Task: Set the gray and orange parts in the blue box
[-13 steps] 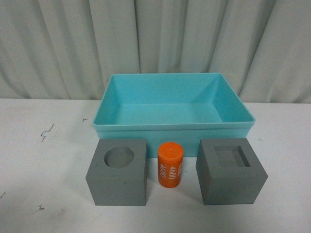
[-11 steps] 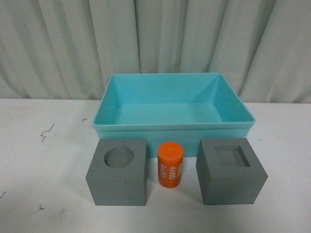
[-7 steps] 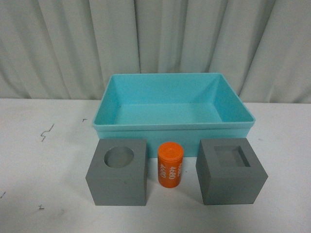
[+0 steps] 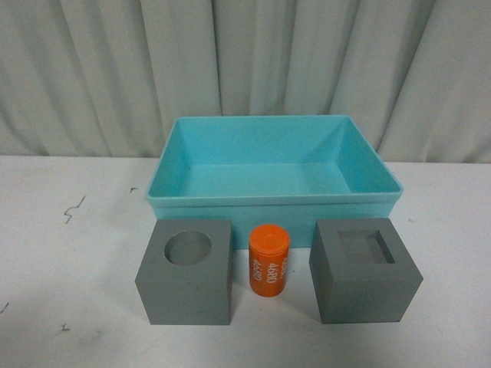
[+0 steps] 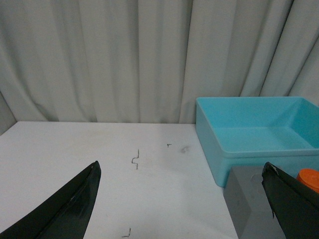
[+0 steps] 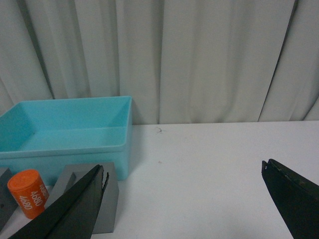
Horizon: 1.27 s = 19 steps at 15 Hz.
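On the white table (image 4: 69, 268), front view: the blue box (image 4: 275, 211) stands far centre, empty. Near it, in a row and apart: round-hole gray cube (image 4: 186, 276) left, orange cylinder (image 4: 268, 261) upright between, square-recess gray cube (image 4: 364, 284) right. No arm shows.

Left wrist view: left gripper (image 5: 180, 168) spread wide, holding nothing, left of the round-hole gray cube (image 5: 244, 199).

Right wrist view: right gripper (image 6: 183, 167) likewise wide apart and empty, right of the square-recess gray cube (image 6: 107, 199).
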{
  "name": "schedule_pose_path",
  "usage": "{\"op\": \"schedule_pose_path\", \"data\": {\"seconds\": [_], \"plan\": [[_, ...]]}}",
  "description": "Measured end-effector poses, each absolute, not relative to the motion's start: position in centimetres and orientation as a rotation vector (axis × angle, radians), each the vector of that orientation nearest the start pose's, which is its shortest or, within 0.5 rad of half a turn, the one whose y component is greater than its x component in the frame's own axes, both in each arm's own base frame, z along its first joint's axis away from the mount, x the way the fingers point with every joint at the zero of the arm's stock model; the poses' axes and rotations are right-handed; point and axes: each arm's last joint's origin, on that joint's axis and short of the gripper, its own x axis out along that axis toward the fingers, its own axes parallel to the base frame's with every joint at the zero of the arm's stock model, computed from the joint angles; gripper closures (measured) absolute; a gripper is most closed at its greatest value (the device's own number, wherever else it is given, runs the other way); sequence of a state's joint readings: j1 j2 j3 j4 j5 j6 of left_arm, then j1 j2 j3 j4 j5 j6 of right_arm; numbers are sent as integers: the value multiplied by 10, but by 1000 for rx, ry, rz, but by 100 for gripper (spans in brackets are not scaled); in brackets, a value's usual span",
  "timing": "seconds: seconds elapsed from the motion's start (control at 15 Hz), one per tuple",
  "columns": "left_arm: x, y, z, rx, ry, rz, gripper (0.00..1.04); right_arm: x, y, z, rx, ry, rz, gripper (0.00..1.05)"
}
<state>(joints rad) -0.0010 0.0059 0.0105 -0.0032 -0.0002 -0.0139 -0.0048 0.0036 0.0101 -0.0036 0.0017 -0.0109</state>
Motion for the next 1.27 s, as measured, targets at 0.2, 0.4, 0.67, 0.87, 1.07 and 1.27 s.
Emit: {"op": "schedule_pose_path", "data": {"seconds": [0.2,0.4,0.67,0.87,1.07,1.27], "plan": [[97,0,166,-14,-1,-1,7,97,-1,166,-11,-3,-7,6],[97,0,166,-14,-1,-1,7,97,-1,166,-11,-3,-7,6],[97,0,166,-14,-1,-1,7,97,-1,166,-11,-3,-7,6],[97,0,166,-14,-1,-1,7,97,-1,166,-11,-3,-7,6],[97,0,166,-14,-1,-1,7,97,-1,166,-11,-3,-7,6],[97,0,166,-14,-1,-1,7,97,-1,166,-11,-3,-7,6]]}}
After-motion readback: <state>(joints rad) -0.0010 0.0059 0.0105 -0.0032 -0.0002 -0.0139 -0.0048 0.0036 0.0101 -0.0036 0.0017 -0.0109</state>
